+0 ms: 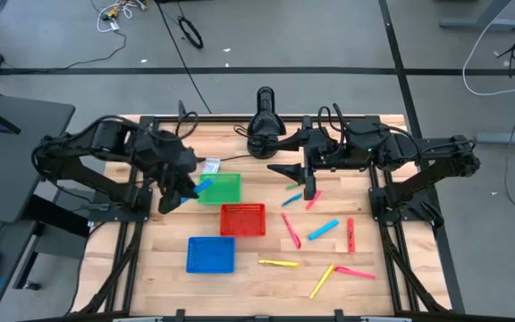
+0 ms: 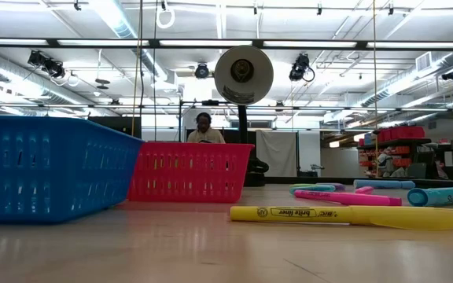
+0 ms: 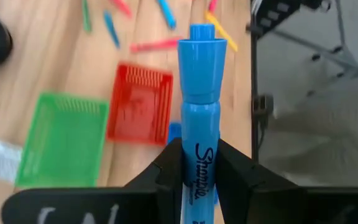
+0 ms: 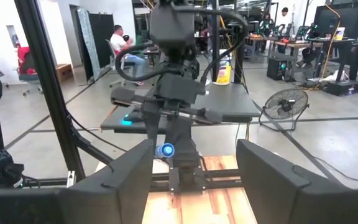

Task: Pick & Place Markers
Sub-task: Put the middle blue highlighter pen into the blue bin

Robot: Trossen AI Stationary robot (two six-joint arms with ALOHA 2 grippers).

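My left gripper (image 1: pixel 184 190) is shut on a blue marker (image 3: pixel 199 93) above the left edge of the green basket (image 1: pixel 222 189). The red basket (image 1: pixel 242 219) and the blue basket (image 1: pixel 211 254) sit nearer the front. Several markers lie flat on the table's right half, among them a yellow one (image 2: pixel 340 215), a pink one (image 1: pixel 354 272) and a light blue one (image 1: pixel 323 230). My right gripper (image 1: pixel 298 177) hangs open at the far middle of the table, with nothing between its fingers (image 4: pixel 132 171). My left gripper pinches the blue marker's printed barrel (image 3: pixel 197 180) between its two fingers (image 3: pixel 166 168). The marker lies across the fingers, and its capped end (image 3: pixel 201 50) sticks out to one side. The fingers slant down toward the table's right. The marker is lifted clear of the table.
A black desk lamp (image 1: pixel 264 125) stands at the far middle edge. A small white-wrapped object (image 1: pixel 211 165) lies beside the green basket's far side. Bare wood shows at the near left around the blue basket.
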